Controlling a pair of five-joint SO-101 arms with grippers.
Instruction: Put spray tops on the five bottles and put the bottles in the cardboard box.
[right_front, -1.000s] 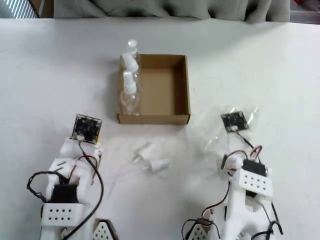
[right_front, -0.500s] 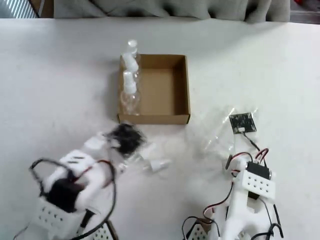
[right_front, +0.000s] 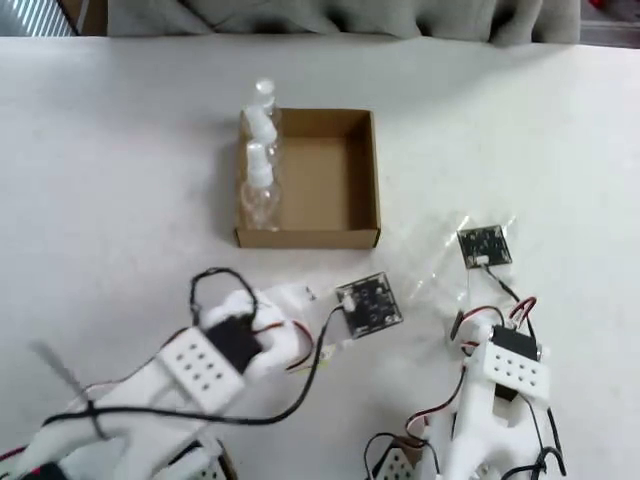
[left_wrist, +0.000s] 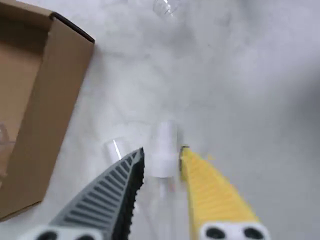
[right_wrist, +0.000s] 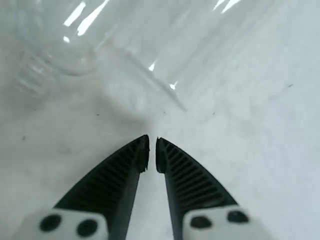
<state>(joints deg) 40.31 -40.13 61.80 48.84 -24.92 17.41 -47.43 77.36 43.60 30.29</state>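
Left end effector (left_wrist: 162, 152) open, straddling top (left_wrist: 164, 140) on tabletop (right_front: 520, 120) nr box (right_front: 375, 170). Right end effector (right_wrist: 151, 152) closed, empty, just short of clear bottle (right_wrist: 65, 45) lying flat. 3 capped bottles (right_front: 260, 195) inside box.

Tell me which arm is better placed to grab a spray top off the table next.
Left, most likely. The left gripper is open with a white spray top lying between its fingers, so it only needs to close. The right gripper is shut, facing an uncapped clear bottle instead.
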